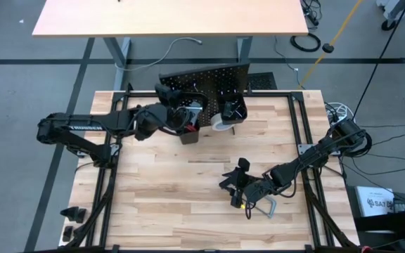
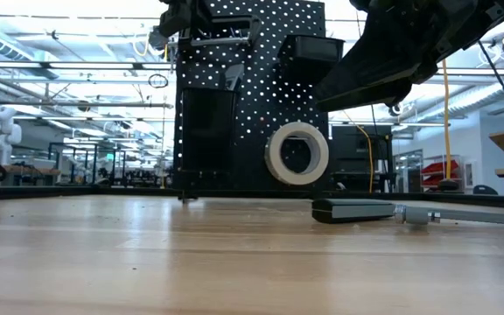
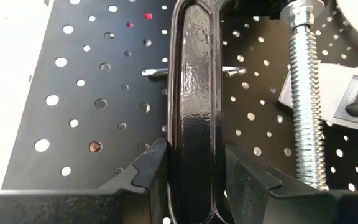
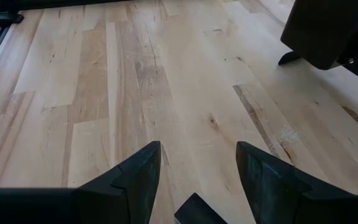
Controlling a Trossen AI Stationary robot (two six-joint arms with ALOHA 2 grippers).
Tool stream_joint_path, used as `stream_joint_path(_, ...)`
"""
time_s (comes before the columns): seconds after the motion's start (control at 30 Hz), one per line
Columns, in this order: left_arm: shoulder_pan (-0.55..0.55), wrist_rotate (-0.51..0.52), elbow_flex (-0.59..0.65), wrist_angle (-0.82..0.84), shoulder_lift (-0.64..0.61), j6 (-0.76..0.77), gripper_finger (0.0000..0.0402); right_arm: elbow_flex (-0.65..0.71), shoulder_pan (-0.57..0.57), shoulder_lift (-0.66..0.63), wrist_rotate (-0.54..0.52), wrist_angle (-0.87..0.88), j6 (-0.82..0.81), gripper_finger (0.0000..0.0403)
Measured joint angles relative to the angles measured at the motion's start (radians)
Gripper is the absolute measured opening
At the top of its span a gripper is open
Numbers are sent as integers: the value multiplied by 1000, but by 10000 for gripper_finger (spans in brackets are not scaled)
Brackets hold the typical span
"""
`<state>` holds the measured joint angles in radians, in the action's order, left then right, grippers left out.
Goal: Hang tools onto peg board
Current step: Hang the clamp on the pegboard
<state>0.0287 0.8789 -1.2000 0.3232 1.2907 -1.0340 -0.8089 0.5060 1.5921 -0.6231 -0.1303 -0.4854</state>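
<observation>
The black peg board (image 1: 206,83) stands upright at the table's far middle, with a white tape roll (image 2: 297,151) hanging on its front. My left gripper (image 1: 169,112) is up against the board, shut on a black C-clamp (image 3: 194,74) with a silver screw (image 3: 306,106). A silver hook (image 3: 154,73) runs behind the clamp's frame. My right gripper (image 1: 238,184) hovers open over the near right of the table, beside a grey hacksaw lying flat on the wood. My left gripper pinches the long black back of the C-clamp's frame (image 3: 194,134) between its two fingers (image 3: 148,165), one on each side. It comes nearly level from the table's left side toward the board. The clamp is clear of the table, close to the board's face; whether it rests on the hook I cannot tell.
Two black bins (image 1: 232,111) (image 1: 190,133) sit on the board's front; the left one holds red-handled tools. Bare wood (image 4: 166,93) lies ahead of my right gripper. A second table (image 1: 167,17) stands beyond the far edge.
</observation>
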Motion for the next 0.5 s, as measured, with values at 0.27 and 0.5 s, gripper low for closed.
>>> stream_joint_path(0.27,-18,-14,-38,46,2,13,130,0,0,0,0,0,0,203)
stream_joint_path(0.5,-19,-14,-46,115,0,64,130,0,-17,0,-4,-78,50,203)
